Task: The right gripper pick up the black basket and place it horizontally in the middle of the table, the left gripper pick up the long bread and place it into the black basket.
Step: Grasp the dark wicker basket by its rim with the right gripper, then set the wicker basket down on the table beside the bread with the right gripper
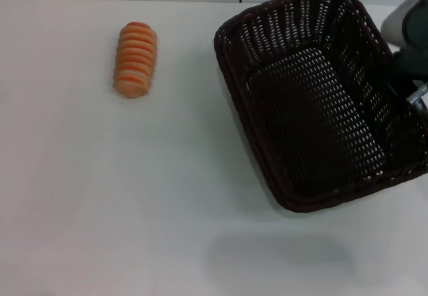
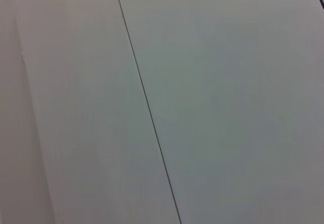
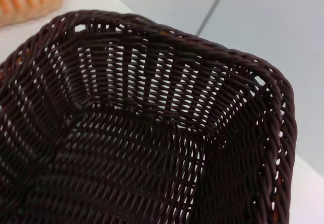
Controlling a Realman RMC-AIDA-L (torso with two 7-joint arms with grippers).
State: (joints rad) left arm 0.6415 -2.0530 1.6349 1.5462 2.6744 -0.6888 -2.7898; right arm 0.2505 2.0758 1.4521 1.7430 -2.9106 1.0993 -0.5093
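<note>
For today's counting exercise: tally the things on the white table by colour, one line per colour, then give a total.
Black: 1, the black basket, at the right gripper
Orange and cream: 1, the long bread
Total: 2, both on the table

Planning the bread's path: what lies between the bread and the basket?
Nothing: only bare table separates the bread from the basket, per the head view.

One black basket (image 1: 314, 102), one long bread (image 1: 135, 59), one white table (image 1: 100, 209), one robot arm in view at the right edge, by the basket's rim
</note>
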